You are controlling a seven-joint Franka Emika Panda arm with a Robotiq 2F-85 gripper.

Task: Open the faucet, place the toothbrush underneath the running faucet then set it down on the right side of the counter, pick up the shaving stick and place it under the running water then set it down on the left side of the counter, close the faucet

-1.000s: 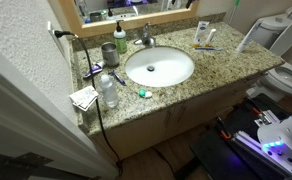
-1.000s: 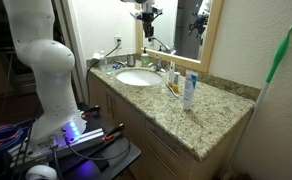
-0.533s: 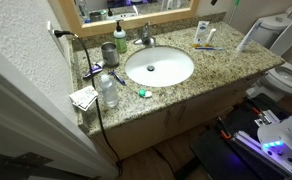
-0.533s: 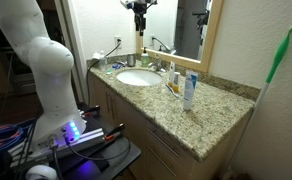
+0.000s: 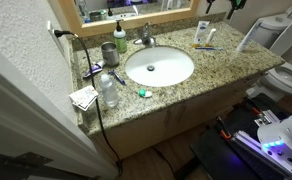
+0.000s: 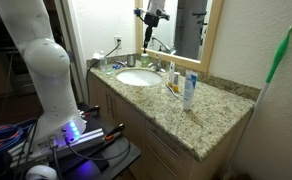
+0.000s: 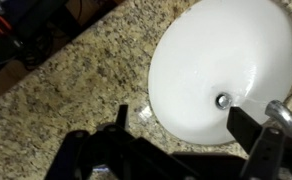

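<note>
My gripper (image 7: 184,125) hangs high above the counter (image 7: 76,80), open, with nothing between its fingers (image 7: 249,128). Far below it lies the oval white basin (image 7: 221,50), with the chrome faucet (image 7: 282,116) at its rim. In both exterior views the gripper (image 6: 152,16) (image 5: 223,5) is up near the mirror. The faucet (image 5: 144,38) stands behind the basin (image 5: 159,67). The thin blue toothbrush (image 5: 209,47) lies flat on the counter's right side. A dark blue stick (image 5: 112,73) lies on the left; I cannot tell whether it is the shaving stick.
On the left stand a grey cup (image 5: 108,52), a soap bottle (image 5: 120,37) and a clear water bottle (image 5: 108,91). A small teal thing (image 5: 143,93) lies at the basin's front rim. A toothpaste tube (image 6: 189,90) stands upright on the right. A toilet (image 5: 286,75) is beside the counter.
The gripper has shifted sideways up by the mirror and now shows at the top edge of an exterior view. Nothing on the counter has moved.
</note>
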